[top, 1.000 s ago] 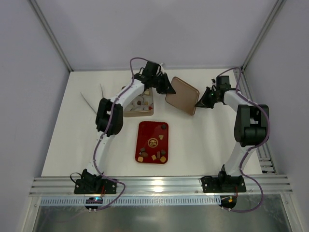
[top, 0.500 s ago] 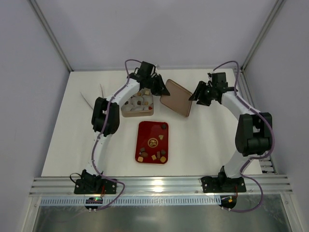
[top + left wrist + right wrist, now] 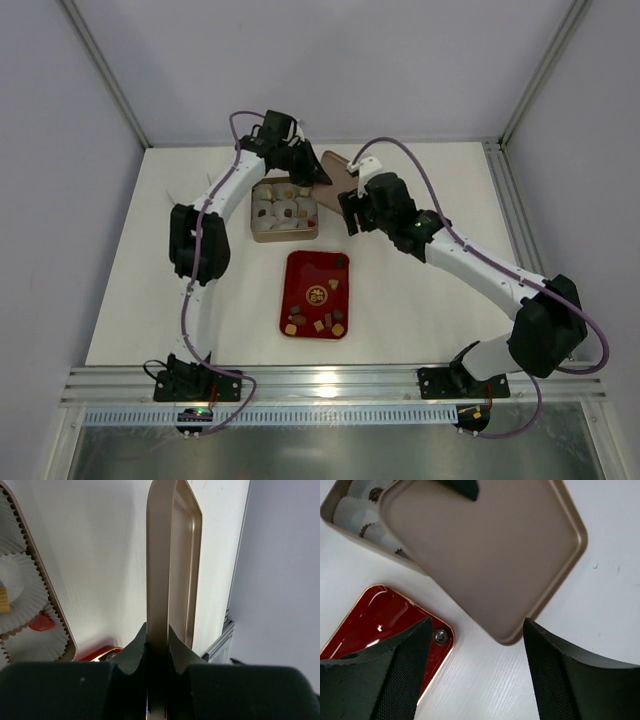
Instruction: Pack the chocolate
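Several small brown and tan chocolates (image 3: 320, 324) lie on the red tray (image 3: 303, 272); one round chocolate (image 3: 439, 636) sits at that tray's corner. More chocolate (image 3: 289, 210) sits among whitish paper cups in the square golden tin (image 3: 283, 236). My left gripper (image 3: 310, 170) is shut on the edge of the tin's lid (image 3: 338, 162), and the left wrist view shows the lid (image 3: 170, 555) running edge-on out of the closed jaws (image 3: 157, 645). My right gripper (image 3: 347, 215) hangs open above the table beside the tray's far right corner, just below the lid (image 3: 490, 555), its jaws (image 3: 477, 670) holding nothing.
The red tray (image 3: 375, 620) lies just in front of the tin (image 3: 350, 510). A thin pale strip (image 3: 185, 210) lies on the table's far left. Grey walls and frame posts close in the back and sides. The aluminium rail (image 3: 330, 380) runs along the near edge.
My right gripper has opened, let go of the lid and swung left to the tray's far corner. The left gripper has carried the lid left and back.
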`<state>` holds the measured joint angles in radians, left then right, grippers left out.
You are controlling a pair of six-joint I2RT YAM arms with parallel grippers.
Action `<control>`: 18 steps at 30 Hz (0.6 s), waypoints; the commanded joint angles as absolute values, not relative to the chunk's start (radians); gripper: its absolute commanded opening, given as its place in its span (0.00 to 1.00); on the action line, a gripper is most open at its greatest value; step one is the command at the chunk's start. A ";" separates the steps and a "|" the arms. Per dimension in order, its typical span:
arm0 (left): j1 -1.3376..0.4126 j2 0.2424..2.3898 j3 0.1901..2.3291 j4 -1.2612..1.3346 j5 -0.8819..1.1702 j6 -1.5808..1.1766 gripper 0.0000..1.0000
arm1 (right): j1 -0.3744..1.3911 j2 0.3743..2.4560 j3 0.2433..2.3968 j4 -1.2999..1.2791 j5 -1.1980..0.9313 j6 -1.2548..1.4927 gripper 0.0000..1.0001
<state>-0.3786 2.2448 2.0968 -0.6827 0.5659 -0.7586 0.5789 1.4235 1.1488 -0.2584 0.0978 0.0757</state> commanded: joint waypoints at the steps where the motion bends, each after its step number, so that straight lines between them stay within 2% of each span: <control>1: -0.382 2.155 2.106 -0.718 0.620 -0.756 0.00 | 0.725 1.419 1.126 -0.150 0.346 -0.139 0.74; 3: -0.382 2.142 2.103 -0.727 0.623 -0.753 0.00 | 0.761 1.466 1.153 -0.140 0.463 -0.210 0.75; 10: -0.380 2.094 2.080 -0.752 0.623 -0.738 0.00 | 0.828 1.583 1.206 -0.103 0.595 -0.336 0.78; 18: -0.377 2.048 2.033 -0.759 0.640 -0.726 0.00 | 0.851 1.643 1.232 -0.023 0.713 -0.436 0.66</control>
<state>-0.3817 2.1204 2.0411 -0.7601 0.5888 -0.7422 0.8368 1.6505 1.1767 -0.1204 0.6270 -0.3656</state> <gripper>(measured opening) 0.108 0.676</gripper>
